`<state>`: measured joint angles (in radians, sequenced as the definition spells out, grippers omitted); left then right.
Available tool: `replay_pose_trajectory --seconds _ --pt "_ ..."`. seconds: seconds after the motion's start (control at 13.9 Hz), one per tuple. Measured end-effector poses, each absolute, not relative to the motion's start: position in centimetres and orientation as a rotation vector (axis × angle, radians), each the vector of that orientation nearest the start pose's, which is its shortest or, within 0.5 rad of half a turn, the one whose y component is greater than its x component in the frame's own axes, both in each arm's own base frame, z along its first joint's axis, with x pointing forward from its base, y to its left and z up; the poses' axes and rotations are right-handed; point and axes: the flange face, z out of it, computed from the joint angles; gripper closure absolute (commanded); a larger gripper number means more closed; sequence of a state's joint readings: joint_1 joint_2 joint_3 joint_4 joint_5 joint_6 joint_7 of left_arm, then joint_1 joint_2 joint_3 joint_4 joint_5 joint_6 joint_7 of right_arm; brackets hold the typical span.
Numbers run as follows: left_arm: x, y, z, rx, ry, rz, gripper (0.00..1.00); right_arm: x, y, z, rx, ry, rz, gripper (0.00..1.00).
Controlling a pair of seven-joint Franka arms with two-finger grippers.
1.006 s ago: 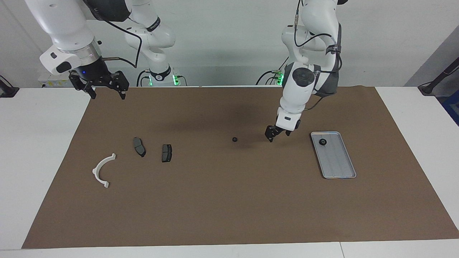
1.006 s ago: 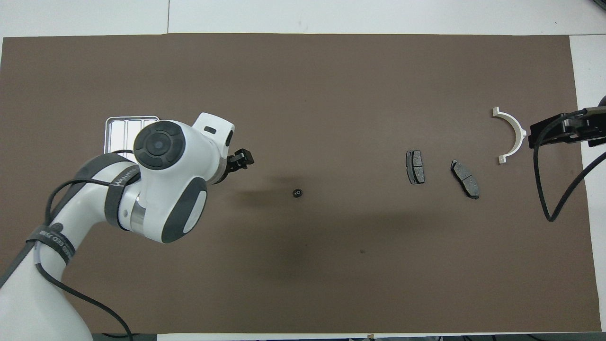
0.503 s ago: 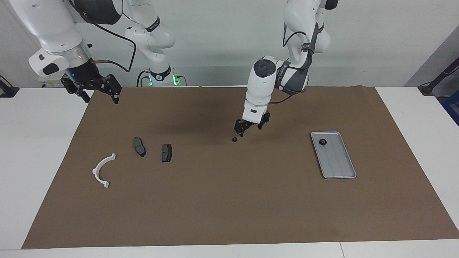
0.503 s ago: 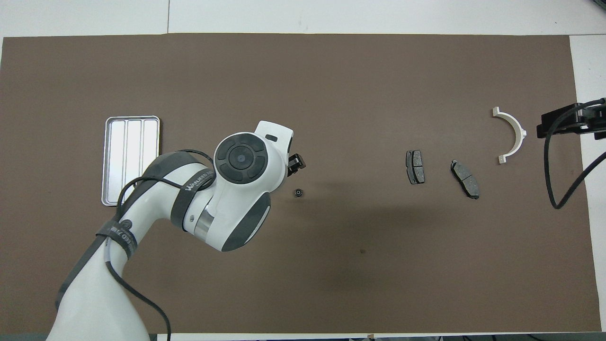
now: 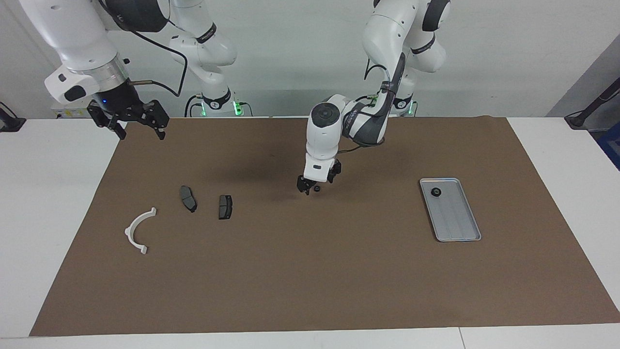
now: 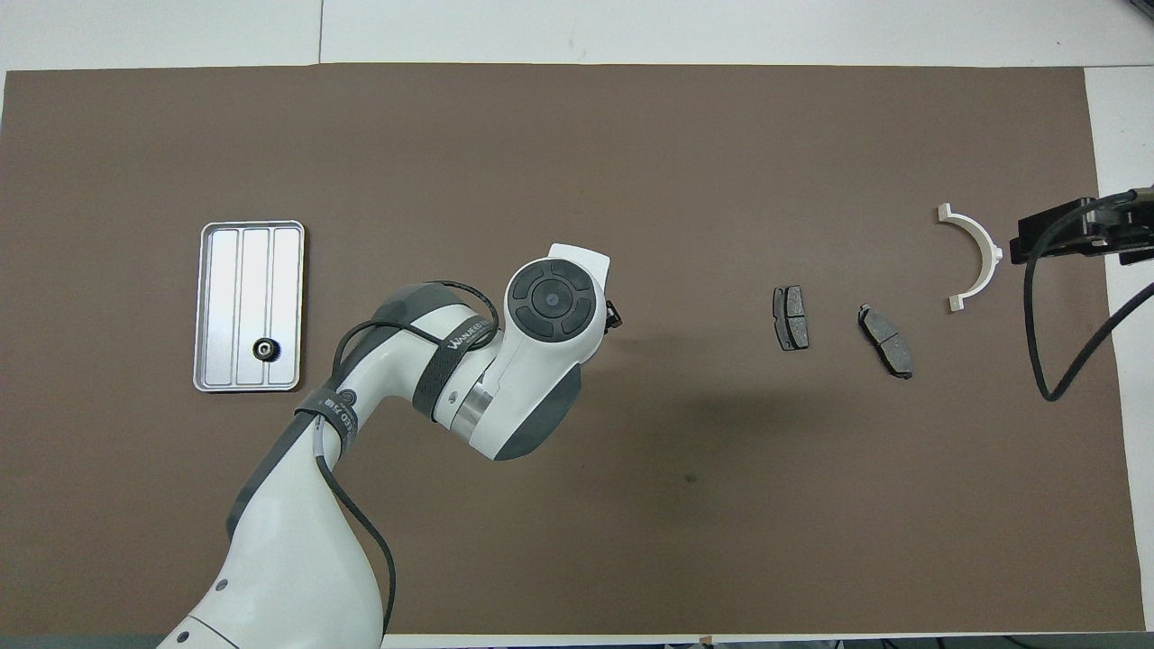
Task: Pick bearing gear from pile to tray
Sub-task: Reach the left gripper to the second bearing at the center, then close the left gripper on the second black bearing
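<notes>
Now, facing view first. Left tool is low over the brown mat, about mid-tabletop, fingers pointing down and spread apart. A small black bearing gear lies on the mat right at those fingertips, between them as far as this angle shows; whether a finger touches it cannot be told. It sits flat on the mat, not lifted. A second bearing gear lies inside the tray, in the end of the tray nearer the robots. The tray rests on the mat toward the left arm's end of the tabletop, well apart from the left tool. Right tool hangs raised over the mat's edge at the right arm's end, jaws apart, nothing in them; this arm waits. Rest of the pile: two brake pads side by side, and a white arc piece farther from the robots than the pads, toward the right arm's end.

Overhead view. Left arm's wrist housing covers the mid-mat gear; only a tip of the left tool shows past it. Tray is uncovered, with its gear in the end nearer the robots. Brake pads and arc piece lie apart from each other. Right tool sits just beside the arc piece in this view.
</notes>
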<state>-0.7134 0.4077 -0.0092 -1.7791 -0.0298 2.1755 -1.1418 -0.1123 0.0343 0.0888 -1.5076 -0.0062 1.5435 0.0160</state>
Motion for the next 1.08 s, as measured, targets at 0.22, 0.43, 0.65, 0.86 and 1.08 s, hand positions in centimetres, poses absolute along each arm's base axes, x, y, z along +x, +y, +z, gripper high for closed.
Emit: replay_pose_trajectory --seconds 0.22,0.43,0.65,0.86,1.08 --pt "47.8 -43.5 32.4 -3.065 -0.662 0.061 0.02 55.8 -1.5 63.5 -3.146 0.064 -0.021 0.01" --pt "47.0 -43.3 30.9 -3.063 -0.658 0.063 0.05 55.5 -2.1 63.2 -3.147 0.077 -0.025 0.01" --pt "46.7 -43.0 30.2 -3.061 -0.659 0.064 0.07 55.4 -2.2 62.9 -3.147 0.08 -0.014 0.01" --pt "46.7 -43.0 30.4 -3.065 -0.66 0.059 0.15 55.3 -2.3 62.6 -3.147 0.082 -0.003 0.01" --pt "46.8 -43.0 30.4 -3.071 -0.663 0.051 0.2 55.2 -2.3 62.6 -3.147 0.084 0.006 0.01"
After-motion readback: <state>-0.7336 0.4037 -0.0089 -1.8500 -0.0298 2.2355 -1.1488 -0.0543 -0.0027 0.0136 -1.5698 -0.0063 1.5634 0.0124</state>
